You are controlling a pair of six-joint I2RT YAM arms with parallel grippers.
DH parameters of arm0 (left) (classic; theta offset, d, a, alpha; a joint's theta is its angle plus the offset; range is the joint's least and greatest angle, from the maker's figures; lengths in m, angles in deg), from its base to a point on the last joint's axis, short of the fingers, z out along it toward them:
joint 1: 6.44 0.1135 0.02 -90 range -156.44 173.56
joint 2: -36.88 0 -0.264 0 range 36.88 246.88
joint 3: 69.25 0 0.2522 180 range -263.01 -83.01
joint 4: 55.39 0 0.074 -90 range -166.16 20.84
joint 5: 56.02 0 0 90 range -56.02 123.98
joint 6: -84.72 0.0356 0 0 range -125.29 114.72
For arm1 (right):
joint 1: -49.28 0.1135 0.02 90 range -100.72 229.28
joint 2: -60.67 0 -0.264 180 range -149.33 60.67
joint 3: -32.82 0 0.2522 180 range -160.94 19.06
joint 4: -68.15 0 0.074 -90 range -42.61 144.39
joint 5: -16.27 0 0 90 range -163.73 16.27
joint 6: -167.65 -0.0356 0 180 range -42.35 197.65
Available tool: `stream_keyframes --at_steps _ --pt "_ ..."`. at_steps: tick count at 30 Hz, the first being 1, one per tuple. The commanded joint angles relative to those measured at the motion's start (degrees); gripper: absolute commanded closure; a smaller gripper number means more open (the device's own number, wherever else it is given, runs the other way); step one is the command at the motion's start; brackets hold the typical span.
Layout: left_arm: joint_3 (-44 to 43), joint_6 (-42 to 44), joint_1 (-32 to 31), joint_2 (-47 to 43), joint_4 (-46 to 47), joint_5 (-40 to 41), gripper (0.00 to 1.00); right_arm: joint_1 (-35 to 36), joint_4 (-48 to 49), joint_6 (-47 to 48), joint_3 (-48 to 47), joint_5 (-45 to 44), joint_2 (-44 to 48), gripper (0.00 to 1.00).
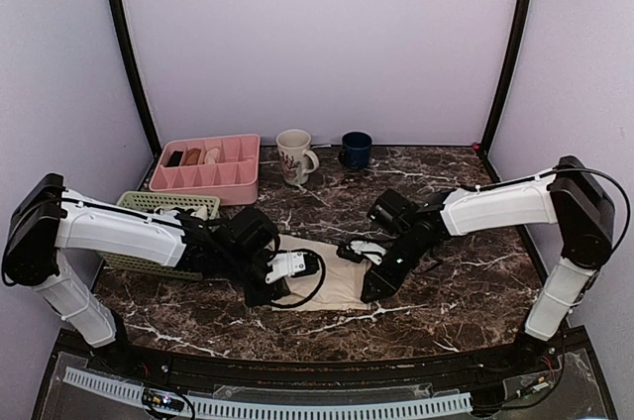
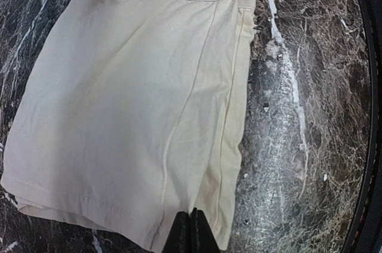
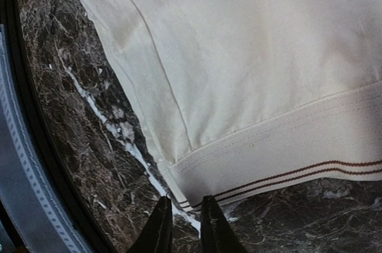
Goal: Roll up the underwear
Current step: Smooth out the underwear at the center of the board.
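Observation:
The cream-beige underwear lies flat on the dark marble table between my two grippers. In the left wrist view the underwear covers the left and middle of the frame, and my left gripper is shut, pinching its near hem, which puckers at the tips. In the right wrist view the waistband with two brown stripes runs across, and my right gripper stands narrowly open just at the waistband's corner, with marble showing between the fingers. From above, the left gripper is at the garment's left edge and the right gripper at its right edge.
A pink divided organizer and a pale green basket stand at the back left. A white patterned mug and a dark blue mug stand at the back. The table's front edge is near.

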Motion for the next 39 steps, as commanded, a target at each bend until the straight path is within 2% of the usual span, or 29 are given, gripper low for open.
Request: stream_keyframes --at_steps 1,13,24,29,33,35,39 --pt "1.3 1.5 -1.8 0.1 -0.9 -0.8 1.00 0.5 1.1 1.7 0.9 -0.7 3.4 0.74" --pt "2.4 0.6 -2.9 5.5 -0.3 1.4 1.00 3.4 1.5 2.3 0.0 -3.2 -0.8 0.73" --pt "2.5 0.5 -2.9 5.3 -0.6 1.5 1.00 4.4 -1.4 2.8 -3.7 -10.8 -2.6 0.81" --pt "2.5 0.6 -2.9 5.3 -0.4 1.5 1.00 4.9 -1.0 3.0 -3.6 -12.4 -2.0 0.70" --pt "2.3 0.5 -2.9 5.6 -0.3 1.6 1.00 5.7 -0.7 3.1 -3.3 -12.6 -2.9 0.70" --pt "2.2 0.5 -2.9 5.6 -0.3 1.8 1.00 6.2 -0.3 3.0 -2.8 -13.1 -3.1 0.76" --pt "2.1 -0.4 -2.9 4.6 -0.6 2.8 1.00 6.2 -1.2 1.9 -3.7 -13.9 -2.3 1.00"
